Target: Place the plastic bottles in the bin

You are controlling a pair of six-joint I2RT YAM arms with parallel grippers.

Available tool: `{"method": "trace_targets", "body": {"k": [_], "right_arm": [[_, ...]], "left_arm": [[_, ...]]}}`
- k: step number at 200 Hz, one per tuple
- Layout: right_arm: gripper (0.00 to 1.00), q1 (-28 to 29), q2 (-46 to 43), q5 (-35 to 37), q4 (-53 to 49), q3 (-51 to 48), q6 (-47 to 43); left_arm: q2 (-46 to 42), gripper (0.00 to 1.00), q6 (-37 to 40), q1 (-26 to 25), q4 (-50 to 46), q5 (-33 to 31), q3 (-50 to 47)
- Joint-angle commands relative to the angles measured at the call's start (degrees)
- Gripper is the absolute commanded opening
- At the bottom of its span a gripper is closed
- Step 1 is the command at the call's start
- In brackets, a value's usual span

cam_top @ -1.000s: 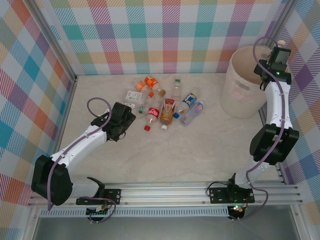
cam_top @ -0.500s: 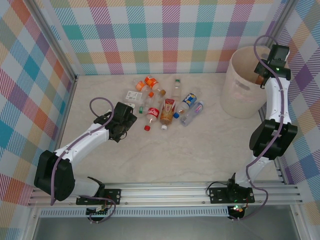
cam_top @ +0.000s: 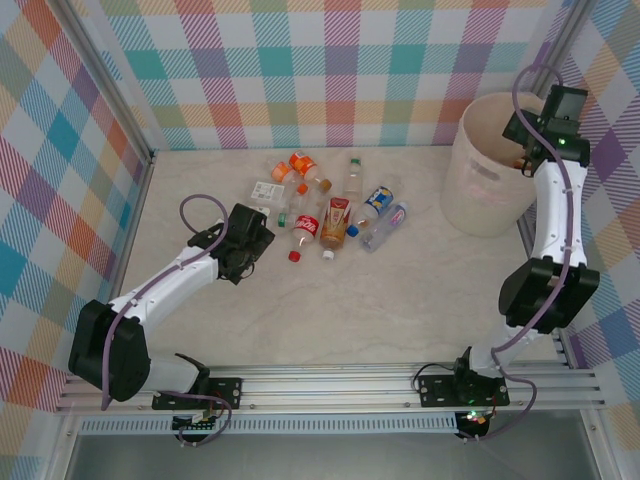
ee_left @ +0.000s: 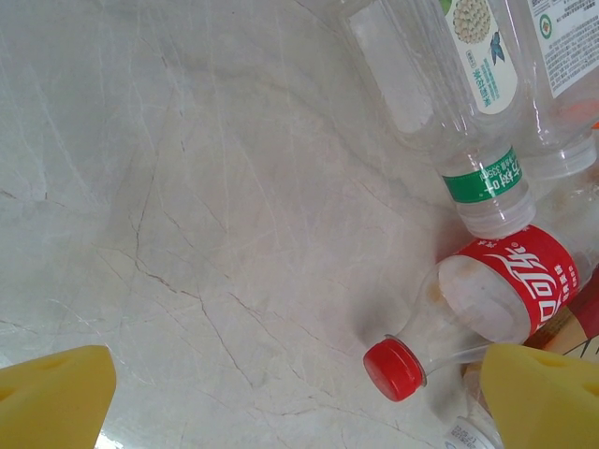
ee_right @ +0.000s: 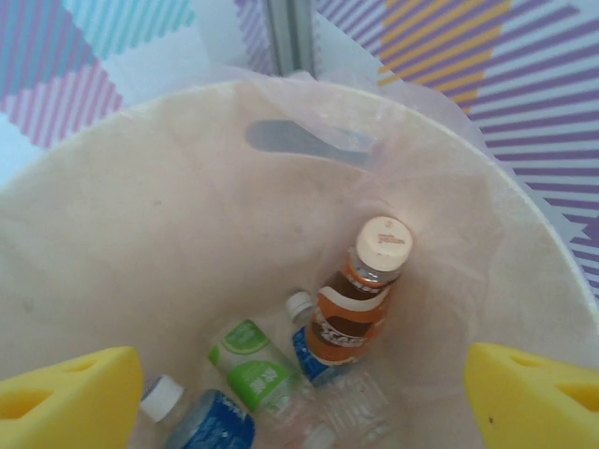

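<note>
Plastic bottles (cam_top: 335,205) lie in a loose cluster on the pale marbled table (cam_top: 400,300), left of centre, all on their sides (roughly nine, though the count is hard to fix where they overlap).

Nearest to me, my left gripper (cam_top: 248,245) sits low at the cluster's near-left edge, jaws spread wide and holding nothing. In the left wrist view its yellow fingers (ee_left: 51,398) frame the bottom corners. Close beside the right-hand one lies a red-capped cola bottle (ee_left: 491,295), its cap pointing toward bare table. Just beyond it lies a clear bottle with a green band (ee_left: 473,164), its cap touching the cola bottle's label.

Farther back, toward the far right corner, stands the bin (cam_top: 485,195), cream-white and upright, well apart from the cluster. My right gripper (cam_top: 535,135) hangs over the bin's right side, jaws wide apart and empty.

Seen from the right wrist, the bin already holds several bottles: an orange-labelled bottle (ee_right: 356,313) with a cream cap leaning near the wall, a green-labelled bottle (ee_right: 253,369) beside it, and a blue-labelled bottle (ee_right: 213,421) at the bottom.
</note>
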Motion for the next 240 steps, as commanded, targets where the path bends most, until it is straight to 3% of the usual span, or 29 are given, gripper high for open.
{"method": "trace_targets", "body": {"k": [1, 48, 64, 154, 177, 240], "right_arm": [[0.90, 2.4, -3.1, -3.8, 0.3, -1.9, 0.2], [0.96, 6.7, -9.9, -9.1, 2.9, -8.0, 3.0], [1.00, 7.7, -12.7, -13.3, 4.5, -11.0, 5.0], [1.00, 10.5, -30.9, -35.9, 21.7, -37.0, 15.6], [1.00, 13.7, -35.2, -37.7, 26.4, -44.0, 17.3], [1.00, 19.6, -37.4, -36.4, 22.8, -49.0, 12.7]], "left_arm": [[0.6, 1.00, 1.3, 1.1, 0.3, 0.3, 1.1], [1.9, 1.00, 3.3, 1.6, -0.1, 1.3, 2.0], [2.0, 1.00, 3.4, 1.8, -0.1, 1.5, 1.9], [3.6, 1.00, 3.9, 2.5, -0.3, 2.2, 2.4], [5.8, 1.00, 4.5, 2.7, -0.1, 2.6, 4.2], [16.2, 1.00, 7.2, 5.3, 0.6, -0.2, 13.7]]}}
